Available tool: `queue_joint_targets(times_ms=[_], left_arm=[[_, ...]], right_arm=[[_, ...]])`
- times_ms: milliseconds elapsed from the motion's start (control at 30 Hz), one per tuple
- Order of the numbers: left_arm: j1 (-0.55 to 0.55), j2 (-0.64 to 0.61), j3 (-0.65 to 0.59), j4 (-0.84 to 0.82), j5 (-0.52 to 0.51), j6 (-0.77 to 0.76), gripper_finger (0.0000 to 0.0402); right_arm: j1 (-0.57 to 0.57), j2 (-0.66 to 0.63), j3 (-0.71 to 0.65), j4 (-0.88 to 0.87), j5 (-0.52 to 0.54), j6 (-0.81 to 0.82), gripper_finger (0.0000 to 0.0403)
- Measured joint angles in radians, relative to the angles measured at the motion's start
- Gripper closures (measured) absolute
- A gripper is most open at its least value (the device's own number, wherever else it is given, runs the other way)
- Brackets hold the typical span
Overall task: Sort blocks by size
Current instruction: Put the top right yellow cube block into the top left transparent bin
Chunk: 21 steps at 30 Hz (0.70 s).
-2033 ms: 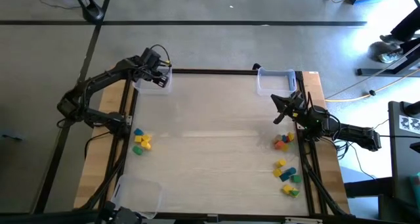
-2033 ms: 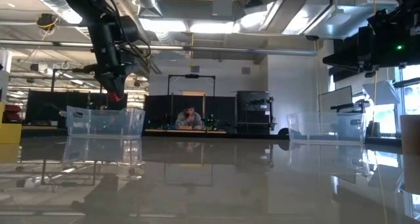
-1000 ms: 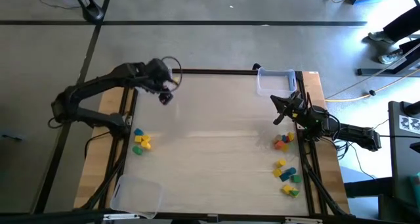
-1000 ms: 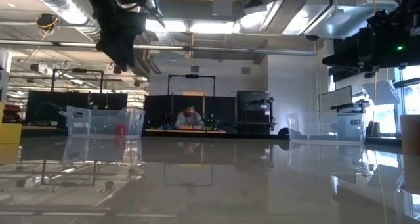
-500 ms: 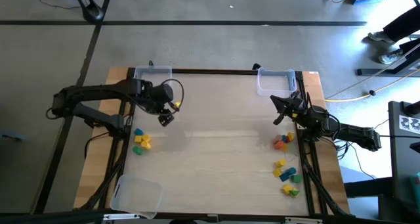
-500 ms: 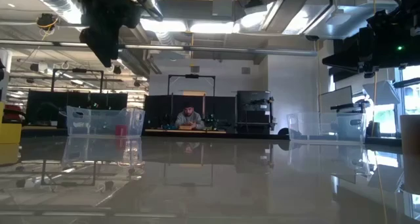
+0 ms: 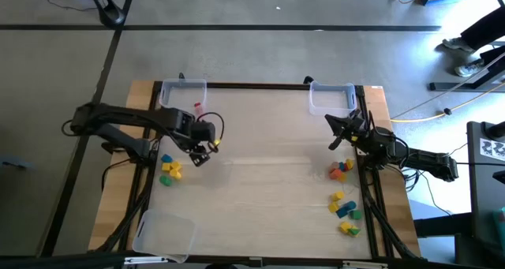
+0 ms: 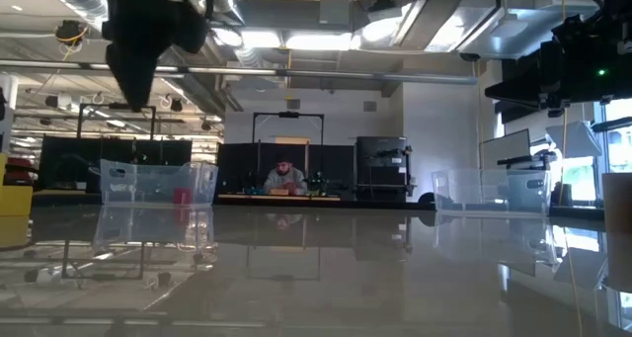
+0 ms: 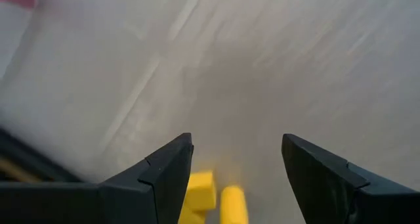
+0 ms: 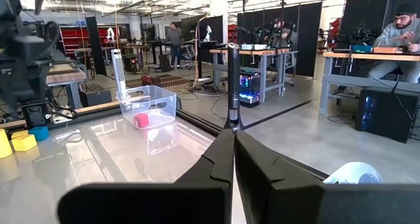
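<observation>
Fingers of my left arm (image 7: 203,155) stood spread and empty above the desk (image 7: 260,190), just beside the left group of blocks (image 7: 170,169), yellow ones with a green one among them; my left wrist view showed yellow blocks (image 9: 211,196) between the fingertips (image 9: 174,159). Fingers of my right arm (image 7: 338,132) were pressed together, holding nothing, near the desk's right edge. A red block (image 7: 197,107) lay in the clear tray at the far left corner (image 7: 183,91). The clear tray at the far right corner (image 7: 331,98) showed no contents I could make out. More blocks (image 7: 345,207) lay scattered along the right edge. A third clear tray (image 7: 164,235) sat at the near left corner.
</observation>
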Motion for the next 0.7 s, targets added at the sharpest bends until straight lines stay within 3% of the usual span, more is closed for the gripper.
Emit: queue_joint_targets(times_ms=[333,700], left_arm=[[0.001,0.120,-0.004,-0.091,0.081,-0.036,0.0178],[0.017,0.119,-0.171,-0.061,0.143,-0.066,0.0178]], right_arm=[[0.000,0.000,0.000,-0.003,0.000,0.000,0.0386],[0.000,0.000,0.000,-0.004,0.000,0.000,0.0386]])
